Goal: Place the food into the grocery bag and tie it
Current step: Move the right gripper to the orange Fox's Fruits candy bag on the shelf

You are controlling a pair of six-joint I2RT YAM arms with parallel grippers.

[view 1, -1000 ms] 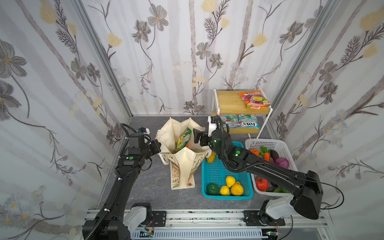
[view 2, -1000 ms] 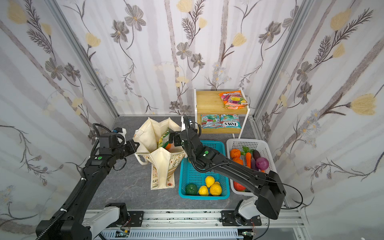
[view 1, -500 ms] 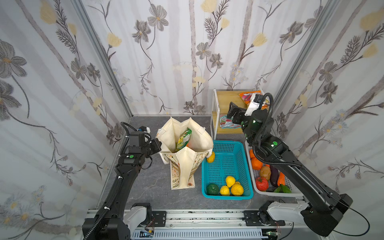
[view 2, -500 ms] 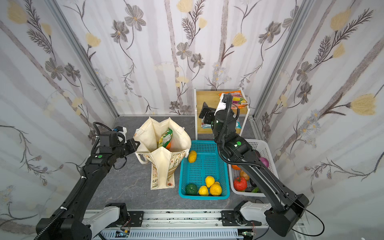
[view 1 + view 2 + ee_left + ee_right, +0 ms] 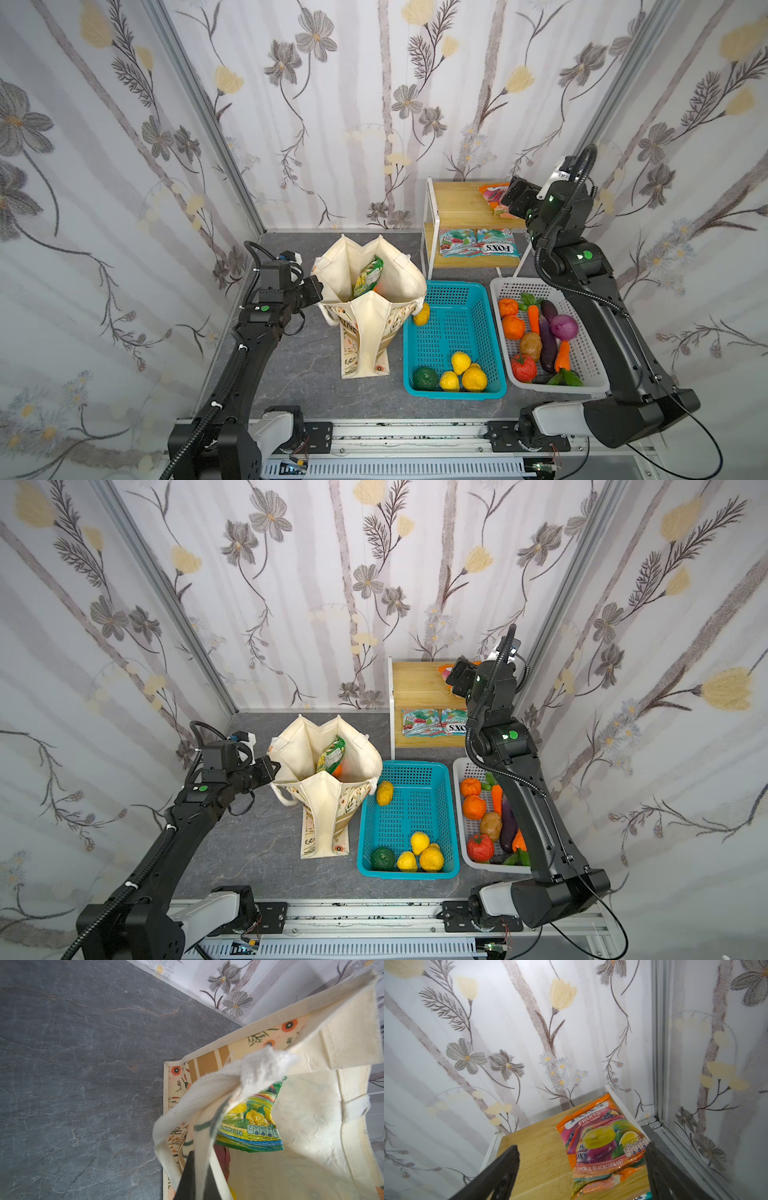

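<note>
The cream floral grocery bag (image 5: 341, 270) (image 5: 300, 746) stands open on the grey table. My left gripper (image 5: 318, 286) (image 5: 275, 766) is shut on the bag's left rim; the left wrist view shows the cloth edge pinched between the jaws of that gripper (image 5: 199, 1180). A green snack packet (image 5: 368, 276) (image 5: 253, 1120) stands inside the bag (image 5: 307, 1126). My right gripper (image 5: 506, 200) (image 5: 454, 679) (image 5: 582, 1147) hangs open above the top shelf, jaws either side of an orange snack packet (image 5: 604, 1142) (image 5: 491, 194) without touching it.
A teal basket (image 5: 455, 393) beside the bag holds lemons (image 5: 461, 362) and a yellow fruit (image 5: 421, 313). A white basket (image 5: 559, 387) at the right holds a purple onion (image 5: 564, 327) and vegetables. The wooden shelf (image 5: 457, 205) carries teal packets (image 5: 478, 243) below. Walls close in.
My right arm has swung away from the bag's mouth to the back right and now hangs over the top shelf. The left gripper has kept its hold on the bag's rim.
</note>
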